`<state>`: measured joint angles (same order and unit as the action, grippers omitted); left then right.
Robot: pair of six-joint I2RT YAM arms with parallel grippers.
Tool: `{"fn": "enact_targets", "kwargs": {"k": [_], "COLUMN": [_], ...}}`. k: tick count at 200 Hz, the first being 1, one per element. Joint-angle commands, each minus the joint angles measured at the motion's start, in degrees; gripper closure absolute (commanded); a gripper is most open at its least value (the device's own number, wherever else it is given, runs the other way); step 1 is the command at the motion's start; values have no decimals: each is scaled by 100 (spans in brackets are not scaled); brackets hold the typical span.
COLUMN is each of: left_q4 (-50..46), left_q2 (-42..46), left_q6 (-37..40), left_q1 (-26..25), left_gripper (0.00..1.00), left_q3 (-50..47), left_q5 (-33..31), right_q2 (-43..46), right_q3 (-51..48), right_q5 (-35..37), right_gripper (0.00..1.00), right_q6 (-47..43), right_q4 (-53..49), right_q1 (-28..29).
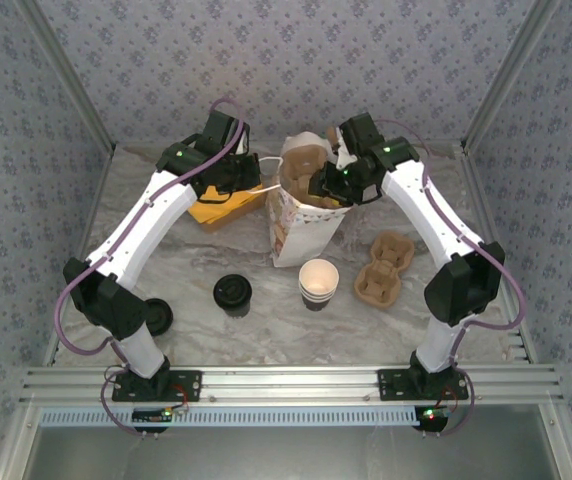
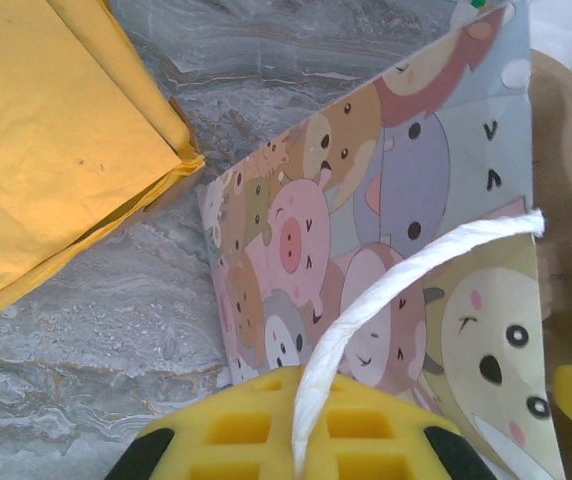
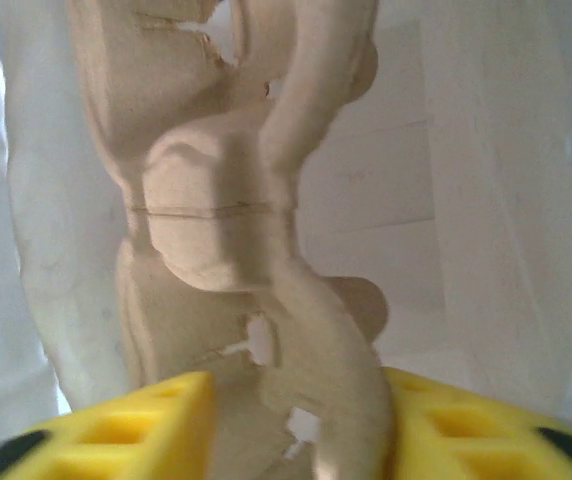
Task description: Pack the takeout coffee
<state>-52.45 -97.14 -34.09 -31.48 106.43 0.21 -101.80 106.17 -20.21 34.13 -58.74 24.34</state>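
Observation:
The takeout coffee [image 1: 318,279], a cream-rimmed paper cup, stands on the table in front of the cartoon-print paper bag [image 1: 301,225], apart from both grippers. A brown cardboard carrier [image 1: 306,165] stands upright inside the bag. My left gripper [image 1: 249,186] is shut on the bag's white cord handle [image 2: 396,285], and its yellow fingers [image 2: 266,430] pinch the cord. My right gripper [image 1: 339,185] reaches into the bag's mouth. It [image 3: 296,400] is open, its yellow fingers standing either side of the carrier [image 3: 216,220].
A second cardboard carrier [image 1: 384,268] lies right of the cup. A black lid [image 1: 232,292] and another black lid [image 1: 156,316] sit at front left. A yellow envelope [image 1: 221,208] lies left of the bag, under my left arm.

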Motion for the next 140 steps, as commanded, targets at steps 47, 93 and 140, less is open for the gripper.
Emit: {"fn": "enact_targets", "kwargs": {"k": [47, 93, 140], "left_q4": [15, 9, 25], "left_q2": [152, 169, 169], "left_q6": [60, 69, 52], "left_q1": [21, 19, 16], "left_gripper": [100, 100, 100], "left_q3": [93, 88, 71], "left_q5": [15, 6, 41], "right_q2": [-51, 25, 35], "right_q3": [300, 469, 711], "right_q5": [485, 908, 1302], "right_gripper": [41, 41, 39], "right_q6": [10, 38, -20], "right_q4": [-479, -652, -752], "right_q1": [89, 132, 274]}}
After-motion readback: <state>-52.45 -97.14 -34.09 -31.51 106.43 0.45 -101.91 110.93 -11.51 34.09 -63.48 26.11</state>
